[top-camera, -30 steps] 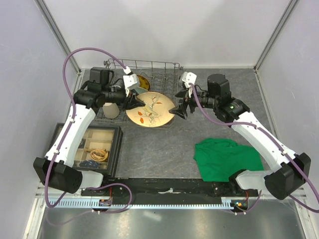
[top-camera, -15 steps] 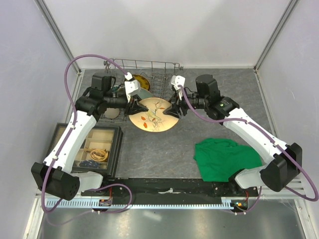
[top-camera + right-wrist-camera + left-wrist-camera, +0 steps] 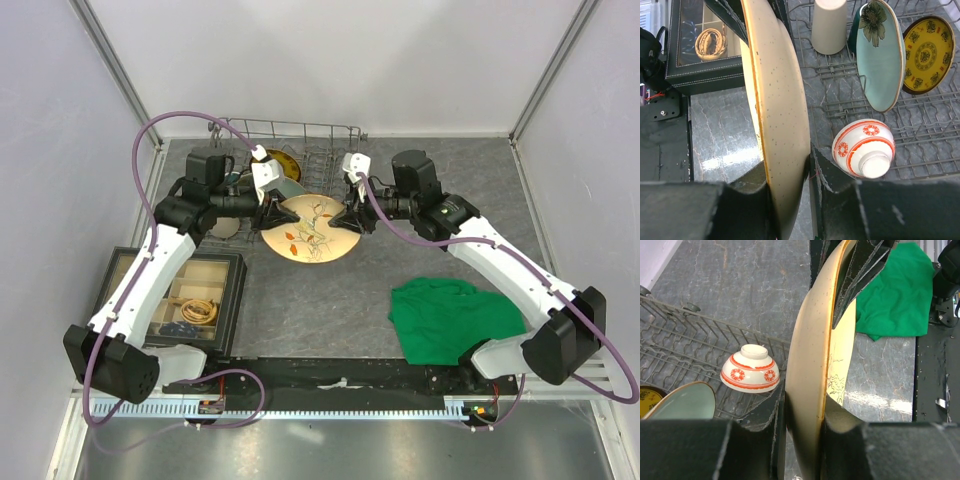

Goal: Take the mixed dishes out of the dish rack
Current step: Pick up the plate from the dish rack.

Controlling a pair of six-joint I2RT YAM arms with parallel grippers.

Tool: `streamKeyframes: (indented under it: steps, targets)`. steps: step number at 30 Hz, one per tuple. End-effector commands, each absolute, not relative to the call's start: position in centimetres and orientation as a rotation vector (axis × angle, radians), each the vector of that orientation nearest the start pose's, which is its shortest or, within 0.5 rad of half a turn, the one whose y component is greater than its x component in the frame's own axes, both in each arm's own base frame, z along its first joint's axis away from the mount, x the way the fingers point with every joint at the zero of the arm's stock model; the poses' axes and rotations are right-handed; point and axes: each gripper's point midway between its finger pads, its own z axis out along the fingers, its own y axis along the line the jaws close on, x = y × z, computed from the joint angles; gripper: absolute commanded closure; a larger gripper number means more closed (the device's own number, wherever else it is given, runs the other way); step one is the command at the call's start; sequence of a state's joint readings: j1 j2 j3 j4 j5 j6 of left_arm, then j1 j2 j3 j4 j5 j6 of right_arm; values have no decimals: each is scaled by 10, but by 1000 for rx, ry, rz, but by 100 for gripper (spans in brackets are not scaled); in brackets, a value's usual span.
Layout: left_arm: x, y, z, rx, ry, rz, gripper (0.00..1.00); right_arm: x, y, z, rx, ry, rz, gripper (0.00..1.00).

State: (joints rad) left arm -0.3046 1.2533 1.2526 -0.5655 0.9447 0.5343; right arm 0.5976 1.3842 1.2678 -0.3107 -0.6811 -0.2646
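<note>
Green cloth (image 3: 455,318), crumpled, lying on the table (image 3: 320,300) front right, well apart from the tray. In the left wrist view the cloth (image 3: 895,295) shows at the top right, flat on the grey surface.

Black-framed tray (image 3: 236,300) at front left, with small compartments and pale dividers. A tan coil (image 3: 200,309) sits in one compartment and a dark blue item (image 3: 180,327) in the next one toward the near edge; can't tell what it is. In the right wrist view the tray (image 3: 715,75) shows stitching on its side wall, coil (image 3: 710,43) inside.

The table is grey and marbled. White walls (image 3: 330,60) on three sides. Black rail (image 3: 350,375) along the near edge.
</note>
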Motion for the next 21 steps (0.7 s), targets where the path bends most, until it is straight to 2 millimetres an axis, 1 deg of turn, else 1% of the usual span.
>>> streamKeyframes:
  steps: [1,4,5,7,8,10,11,13,14,17,18,20,21]
  targets:
    - [268,-231,342,1267,1308,-826,88,269,310,296,-1226,1505,883,100]
    - [269,-231,344,1262,1301,-819,75,268,307,296,-1221,1502,865,100]
    - [268,-231,347,1262,1292,-815,66,269,306,296,-1220,1501,857,100]
    - [268,-230,353,1256,1278,-800,58,269,304,297,-1218,1498,846,100]
    - [268,-229,356,1255,1263,-788,51,270,304,297,-1215,1500,844,100]
    - [268,-229,359,1250,1256,-777,47,268,304,296,-1218,1500,847,100]
    - [267,-228,362,1248,1248,-769,43,269,303,296,-1215,1501,845,100]
    - [268,-228,364,1244,1242,-759,39,270,302,294,-1213,1507,841,100]
    - [267,-227,367,1243,1236,-752,34,271,302,293,-1206,1513,839,100]
    - [265,-224,371,1237,1227,-730,32,282,295,292,-1155,1546,823,100]
    - [266,-223,373,1227,1227,-716,31,291,289,293,-1124,1560,809,100]
    - [265,-220,377,1209,1230,-704,30,300,283,295,-1070,1591,811,100]
    - [266,-218,378,1200,1235,-696,29,310,275,299,-1027,1598,794,100]
